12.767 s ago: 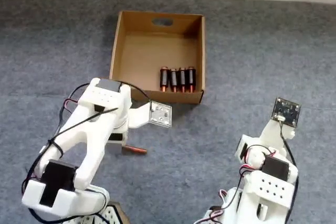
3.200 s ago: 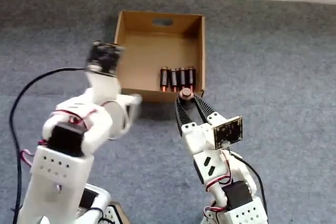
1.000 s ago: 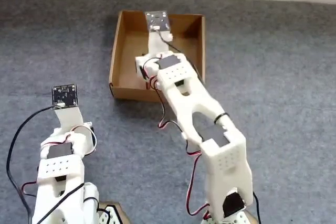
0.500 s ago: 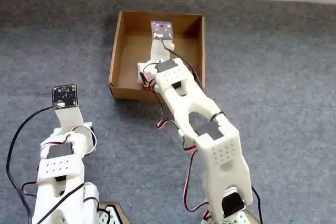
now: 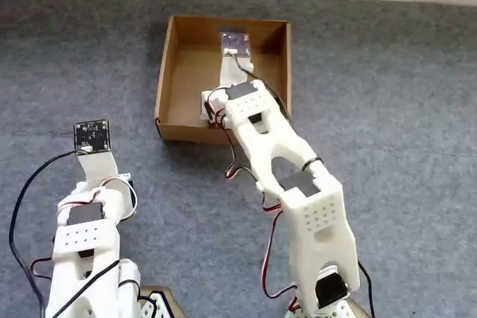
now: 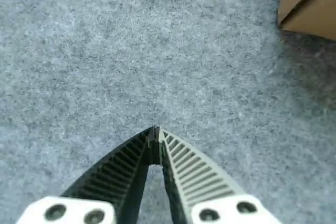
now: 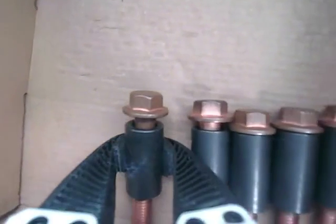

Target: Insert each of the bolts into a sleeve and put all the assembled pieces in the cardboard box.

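Right arm (image 5: 276, 154) had been down in the box (image 5: 168, 72) for the last half second of the high view, while the left arm (image 5: 89, 221) had stayed parked over the grey surface (image 5: 387, 109).

At the left wrist, the left claw (image 6: 156, 136) was pressed together on nothing, with a box corner near.

At the right wrist, the right claw (image 7: 143, 155) pinched a sleeve (image 7: 143, 137) with its bolt (image 7: 145, 104) through it, low in the box just beside four finished pieces (image 7: 252, 150). It seemed the last piece, needing only release.

No writing was legible.
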